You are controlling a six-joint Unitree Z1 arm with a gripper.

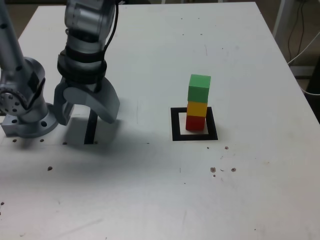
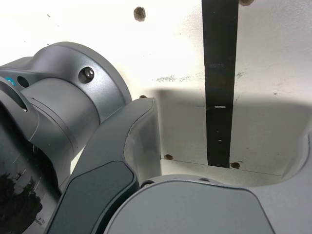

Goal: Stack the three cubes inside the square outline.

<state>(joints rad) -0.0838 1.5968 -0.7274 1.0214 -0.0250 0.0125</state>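
The three cubes stand as one tower in the exterior view: red cube [image 1: 195,122] at the bottom, yellow cube [image 1: 197,108] on it, green cube [image 1: 199,88] on top, turned slightly. The red one sits on the white centre of the square outline [image 1: 175,125]. My gripper [image 1: 86,120] hangs open and empty well to the exterior view's left of the tower, low over the table. In the wrist view the gripper [image 2: 226,126] shows only bare table and tape between its jaws; the cubes are out of that view.
A straight black tape strip [image 1: 90,129] [image 2: 219,73] runs under the gripper. The arm's base [image 1: 22,115] stands at the exterior view's left edge. Small dark specks [image 1: 214,170] dot the white table [image 1: 160,50]. Cables hang beyond the table's far right edge.
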